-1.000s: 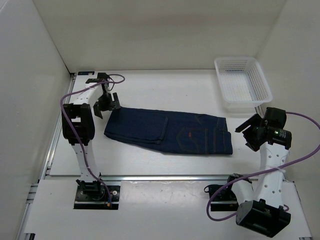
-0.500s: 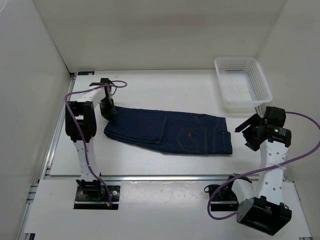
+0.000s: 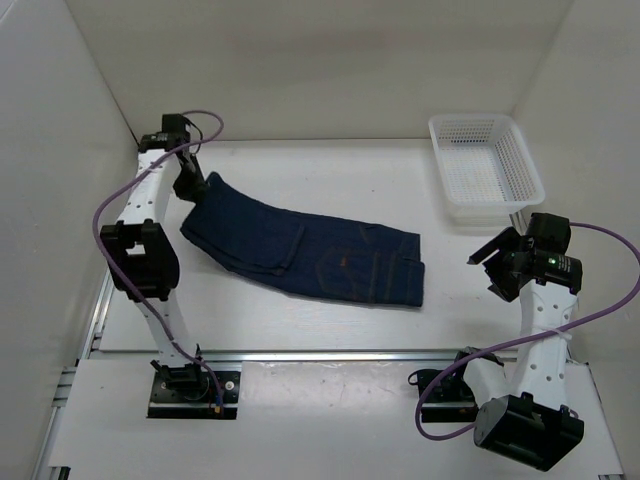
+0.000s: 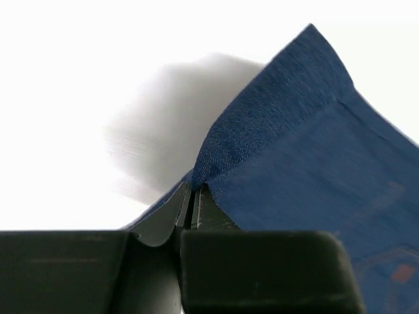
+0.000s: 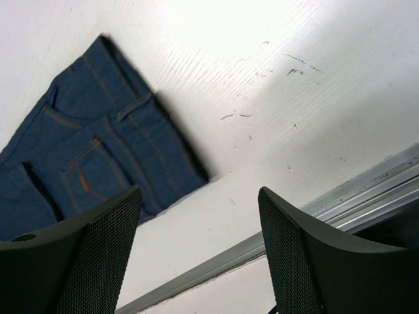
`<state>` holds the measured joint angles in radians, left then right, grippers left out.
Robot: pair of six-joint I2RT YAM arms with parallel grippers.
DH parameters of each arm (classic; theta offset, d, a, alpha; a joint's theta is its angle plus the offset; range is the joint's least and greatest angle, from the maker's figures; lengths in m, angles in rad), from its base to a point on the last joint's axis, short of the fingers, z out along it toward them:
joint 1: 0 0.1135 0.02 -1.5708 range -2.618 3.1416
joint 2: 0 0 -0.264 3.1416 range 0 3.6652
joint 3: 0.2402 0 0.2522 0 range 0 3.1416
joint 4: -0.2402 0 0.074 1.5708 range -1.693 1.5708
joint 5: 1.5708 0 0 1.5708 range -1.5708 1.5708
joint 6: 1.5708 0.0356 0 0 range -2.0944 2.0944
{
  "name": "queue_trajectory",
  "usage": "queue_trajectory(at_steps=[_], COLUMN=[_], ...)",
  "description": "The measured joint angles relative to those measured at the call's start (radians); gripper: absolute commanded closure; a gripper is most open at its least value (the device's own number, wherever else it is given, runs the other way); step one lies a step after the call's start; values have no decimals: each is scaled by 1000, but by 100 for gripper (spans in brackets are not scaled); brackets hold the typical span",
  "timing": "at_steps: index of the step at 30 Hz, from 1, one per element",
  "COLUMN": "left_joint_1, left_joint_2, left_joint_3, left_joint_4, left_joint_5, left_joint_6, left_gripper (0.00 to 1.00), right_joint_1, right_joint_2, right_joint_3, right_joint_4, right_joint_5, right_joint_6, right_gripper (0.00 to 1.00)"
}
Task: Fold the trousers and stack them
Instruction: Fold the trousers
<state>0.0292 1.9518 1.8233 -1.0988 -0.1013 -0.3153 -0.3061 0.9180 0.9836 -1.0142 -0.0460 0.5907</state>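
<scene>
Long dark navy-blue denim trousers (image 3: 310, 255) flat on white table (image 3: 330, 170), centre-left; folded end of legs far left, waist end right.
Left gripper (image 4: 194, 193) clamped tight on edge of folded end, edge raised off surface.
Right gripper (image 5: 196, 196) spread wide, holding nothing, well apart from waist end.

Risks, judged:
- Pinch sits at very fingertips, little cloth in bite; heavy denim may slip out under pull.
- Single point of edge held; near corner may sag, fold goes skew.
- Waist unpinned; whole pair may drag, not fold.
- White plastic mesh basket (image 3: 440, 160) far right, clear of path.
</scene>
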Motion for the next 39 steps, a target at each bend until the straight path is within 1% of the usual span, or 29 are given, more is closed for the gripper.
queue_trajectory(at_steps=[4,6,9,16,23,27,30,39], left_joint_1=[-14,-43,-119,-362,-633,-745,-788,-825], left_joint_2=[-60,-95,-145,-190,-186,-153,-126,-47], left_joint_3=[121,136,135,129,130,159,174,254], left_joint_4=[-39,-53,-73,-71,-28,-7,8,30], left_joint_5=[-17,-15,10,69,58,38,17,-46], left_joint_6=[-5,-13,-43,-178,-361,-454,-514,-631], left_gripper=[90,90,90,90,90,90,90,90], right_joint_1=[0,0,0,0,0,0,0,0], right_joint_2=[0,0,0,0,-8,-19,-26,-34], right_joint_3=[0,0,0,0,0,0,0,0], right_joint_4=[0,0,0,0,0,0,0,0], right_joint_5=[-10,-10,-11,-11,-11,-11,-11,-11], right_joint_6=[0,0,0,-6,-16,-19,-19,-19], right_gripper=[23,23,23,23,23,23,23,23])
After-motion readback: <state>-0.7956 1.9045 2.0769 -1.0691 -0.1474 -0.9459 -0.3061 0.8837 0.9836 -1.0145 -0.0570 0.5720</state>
